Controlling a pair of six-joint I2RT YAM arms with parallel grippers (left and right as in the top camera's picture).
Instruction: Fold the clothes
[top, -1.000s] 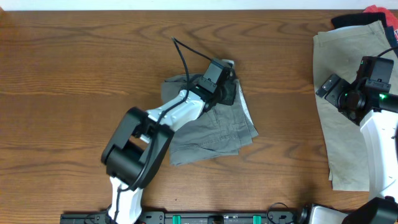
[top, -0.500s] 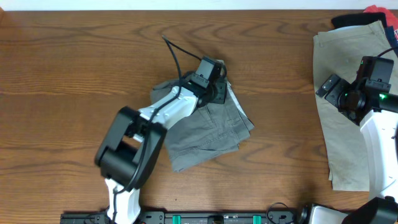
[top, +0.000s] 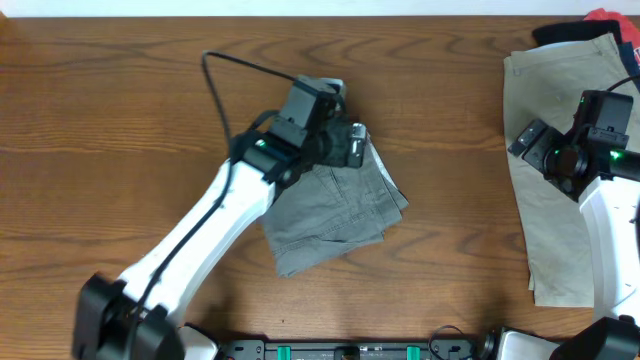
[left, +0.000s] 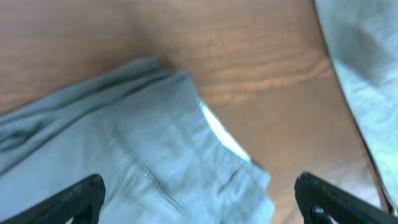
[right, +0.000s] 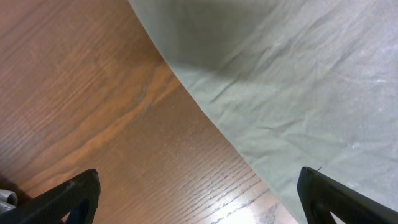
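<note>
The grey-green shorts lie folded into a compact bundle at the table's middle; the left wrist view shows their layered edge and a pocket seam. My left gripper hovers over the bundle's upper edge, open, nothing between its fingers. At the right edge of the table the larger tan shorts lie spread flat. My right gripper is open above their left edge, over bare wood and tan cloth, holding nothing.
Black and red garments are piled at the table's far right corner, behind the tan pair. A black cable loops up from the left arm. Bare wood table extends to the left.
My left gripper has opened and let go of the grey-green shorts, then pulled up and to the left. The bundle shifted slightly left and settled. The right arm has not moved.
</note>
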